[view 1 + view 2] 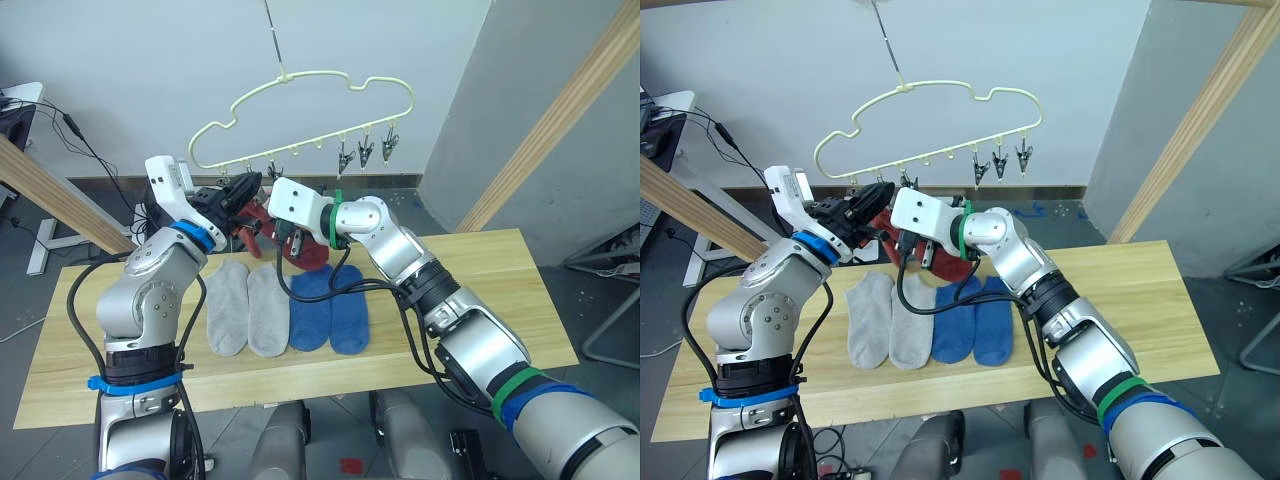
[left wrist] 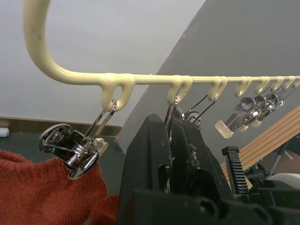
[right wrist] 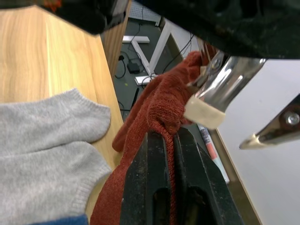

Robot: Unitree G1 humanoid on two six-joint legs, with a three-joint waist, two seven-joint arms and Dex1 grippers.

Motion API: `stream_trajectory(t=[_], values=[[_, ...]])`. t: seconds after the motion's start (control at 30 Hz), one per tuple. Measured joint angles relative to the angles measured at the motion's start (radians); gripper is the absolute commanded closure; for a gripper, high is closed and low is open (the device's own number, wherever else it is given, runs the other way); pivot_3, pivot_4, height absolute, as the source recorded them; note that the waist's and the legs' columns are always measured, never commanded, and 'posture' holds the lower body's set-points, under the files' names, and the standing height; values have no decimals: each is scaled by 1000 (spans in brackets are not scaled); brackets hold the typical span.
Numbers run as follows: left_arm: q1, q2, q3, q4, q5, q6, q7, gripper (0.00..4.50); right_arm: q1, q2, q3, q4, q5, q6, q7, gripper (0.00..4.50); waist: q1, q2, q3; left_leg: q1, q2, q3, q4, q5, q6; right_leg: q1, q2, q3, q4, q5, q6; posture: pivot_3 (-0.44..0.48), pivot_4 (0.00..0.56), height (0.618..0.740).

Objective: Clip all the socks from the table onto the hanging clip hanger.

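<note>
Behind the long wooden table (image 1: 480, 280) stand a pale wall and slanted wooden poles (image 1: 545, 125). Two grey socks (image 1: 247, 308) and two blue socks (image 1: 328, 308) lie side by side on the planks. Above them hangs the clip hanger (image 1: 300, 115). My right gripper (image 3: 173, 154) pinches a red sock (image 3: 159, 112) just beside a clip (image 3: 220, 89); my left gripper (image 2: 169, 140) is pressed together on another clip (image 2: 174, 107).

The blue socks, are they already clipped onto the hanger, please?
No, both blue socks lie flat on the table, below the clip hanger.
</note>
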Motion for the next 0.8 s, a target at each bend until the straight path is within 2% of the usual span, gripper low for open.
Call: stream_trajectory(t=[0.2, 0.43, 0.57, 0.67, 0.8], values=[[31, 0, 0, 0, -5, 38, 3, 1961, 1, 1, -18, -11, 13, 5, -1, 4500, 0, 0, 0, 0, 0, 0, 0, 0, 0, 0, 0, 0, 0, 0, 0, -43, 300, 740], [35, 0, -1, -5, -12, 54, -4, 1961, 10, 5, -21, -17, 22, 5, 1, 4500, 2, 0, 0, 0, 0, 0, 0, 0, 0, 0, 0, 0, 0, 0, 0, -42, 300, 740], [46, 5, -1, -31, -11, 53, -7, 1930, 26, 5, -21, -32, 28, 5, 2, 3449, 1, 0, 0, 0, 0, 0, 0, 0, 0, 0, 0, 0, 0, 0, 0, -42, 300, 740], [62, 20, -1, -40, -7, 48, -7, 1930, 45, 1, -15, -52, 27, 3, 11, 2384, 1, 0, 0, 0, 0, 0, 0, 0, 0, 0, 0, 0, 0, 0, 0, -41, 297, 740], [98, 33, -9, -73, 11, 29, -15, 1930, 76, -27, 8, -97, 19, -14, 24, 2384, 3, 0, 0, 0, 0, 0, 0, 0, 0, 0, 0, 0, 0, 0, 0, -45, 297, 740]])
